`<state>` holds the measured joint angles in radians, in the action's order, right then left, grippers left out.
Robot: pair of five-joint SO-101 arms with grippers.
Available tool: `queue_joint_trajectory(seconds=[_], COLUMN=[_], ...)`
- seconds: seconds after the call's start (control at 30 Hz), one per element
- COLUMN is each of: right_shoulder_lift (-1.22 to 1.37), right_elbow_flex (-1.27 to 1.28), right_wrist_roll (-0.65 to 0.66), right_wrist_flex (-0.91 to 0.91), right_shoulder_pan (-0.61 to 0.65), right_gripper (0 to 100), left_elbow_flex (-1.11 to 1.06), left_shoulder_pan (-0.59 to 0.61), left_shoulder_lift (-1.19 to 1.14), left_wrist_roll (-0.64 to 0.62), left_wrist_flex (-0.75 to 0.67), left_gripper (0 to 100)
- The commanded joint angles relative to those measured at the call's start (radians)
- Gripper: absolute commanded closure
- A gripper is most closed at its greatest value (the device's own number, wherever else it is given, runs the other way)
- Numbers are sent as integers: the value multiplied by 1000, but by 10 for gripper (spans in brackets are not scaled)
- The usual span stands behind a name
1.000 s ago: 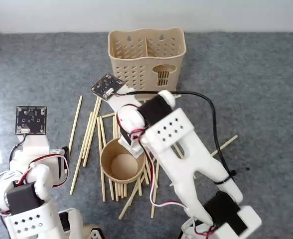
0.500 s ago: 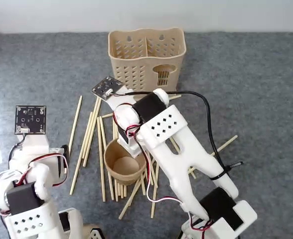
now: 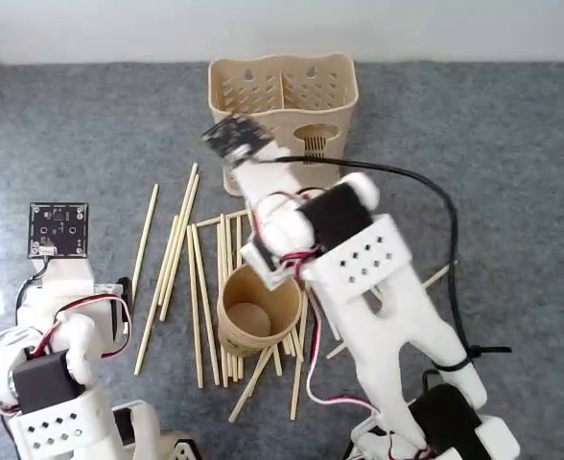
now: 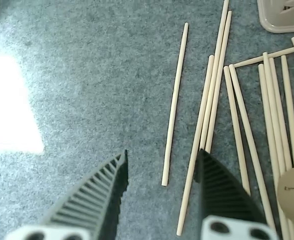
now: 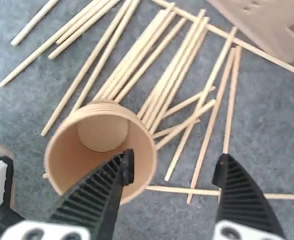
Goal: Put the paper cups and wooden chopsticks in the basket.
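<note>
A brown paper cup [image 3: 256, 311] rests mouth-up, slightly tilted, on a heap of several wooden chopsticks [image 3: 181, 249] in the middle of the grey carpet. The beige basket [image 3: 282, 101] stands at the back. My right gripper [image 5: 174, 162] hovers open above the heap, with one fingertip [image 5: 127, 160] over the rim of the cup [image 5: 99, 150] and nothing between the fingers. My left gripper [image 4: 162, 157] is open low over the carpet, just above the end of a lone chopstick [image 4: 174, 105]. In the high view the left arm [image 3: 57, 316] sits at the front left.
The right arm [image 3: 359, 278] and its black cable span the heap from the front right. A basket corner [image 4: 287, 15] lies beyond the chopsticks. One chopstick [image 3: 434, 278] pokes out to the right of the arm. Bare carpet lies at the far left and far right.
The right arm has risen and swung back toward the basket. The cup has shifted a little to the right and tipped. The left arm has stayed still.
</note>
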<state>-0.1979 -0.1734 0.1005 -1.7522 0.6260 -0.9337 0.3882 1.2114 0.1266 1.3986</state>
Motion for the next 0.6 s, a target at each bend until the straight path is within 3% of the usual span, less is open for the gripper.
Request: queue_joint_trajectory(seconds=[0.0, 0.57], right_shoulder_lift=[-13, 251], right_elbow_flex=[37, 72], right_wrist_roll=[-8, -54], right_wrist_flex=[-38, -19], right_shoulder_pan=[-45, -36], right_gripper=[712, 713], left_elbow_flex=[4, -2], left_shoulder_pan=[0, 0], left_shoulder_lift=[-3, -3], left_wrist_roll=[8, 8], left_wrist_flex=[-23, -23], left_gripper=[786, 786])
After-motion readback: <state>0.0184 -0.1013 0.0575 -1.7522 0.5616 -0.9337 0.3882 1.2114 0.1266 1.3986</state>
